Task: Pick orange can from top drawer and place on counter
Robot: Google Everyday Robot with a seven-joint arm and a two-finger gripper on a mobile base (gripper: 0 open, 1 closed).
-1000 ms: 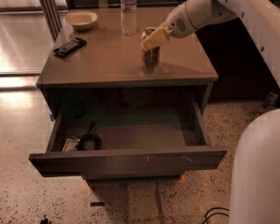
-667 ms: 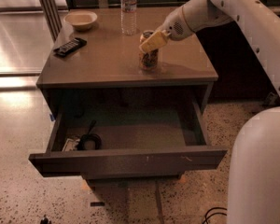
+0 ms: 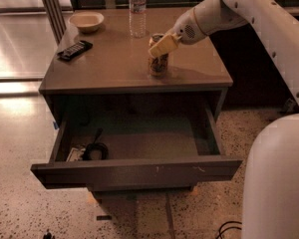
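Camera view is looking down on a grey-brown cabinet with its top drawer (image 3: 139,171) standing pulled wide open toward the viewer. The orange can (image 3: 158,64) is standing upright on the counter (image 3: 114,71), near the front edge and right of centre, not in the drawer. The white arm (image 3: 249,14) is reaching in from the upper right, and its gripper (image 3: 162,45), pale yellow, is sitting against the upper part of the can; whether the jaws are clamped on it or apart cannot be told. A clear bottle (image 3: 137,11) is standing behind the can near the back edge. A pale bowl (image 3: 86,21) is sitting at the back left, with a dark remote (image 3: 74,50) lying in front of it. A black coiled cable (image 3: 95,151) is lying in the drawer's front left corner. The robot's white body (image 3: 276,183) is filling the lower right.
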